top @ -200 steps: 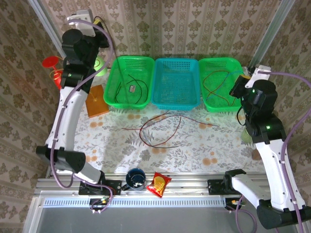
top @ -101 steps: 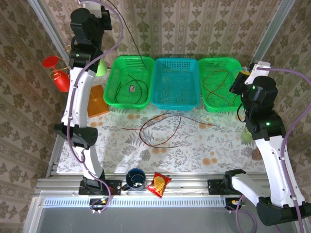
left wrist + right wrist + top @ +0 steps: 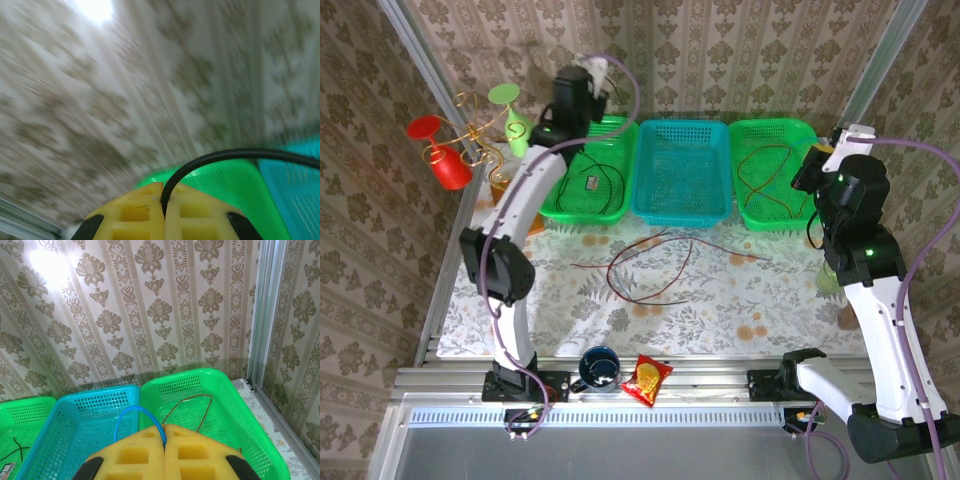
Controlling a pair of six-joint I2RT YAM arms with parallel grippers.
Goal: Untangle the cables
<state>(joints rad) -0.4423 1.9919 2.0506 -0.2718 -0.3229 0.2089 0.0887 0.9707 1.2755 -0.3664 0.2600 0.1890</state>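
Comparing against the preceding second, we recorded that the left arm had come down from high by the back wall and across to the right. The left gripper (image 3: pixel 163 192) now sat high over the back rim of the left green basket (image 3: pixel 580 216), and its wrist view was smeared by motion. Its yellow fingers were pressed together on a black cable (image 3: pixel 220 156), which arced away to the right above that basket. We judged this to be the black cable being carried over its basket, with release not yet made. On the table (image 3: pixel 740 310), in front of the blue basket (image 3: pixel 682 216), the loose red cables (image 3: pixel 655 262) lay crossed over one another exactly as before, so the main tangle remained untouched. The right green basket (image 3: pixel 250 412) held a red cable (image 3: pixel 192 402). The right gripper (image 3: pixel 164 432) had not moved and stayed clamped on a blue cable (image 3: pixel 134 412) near that basket's outer edge.
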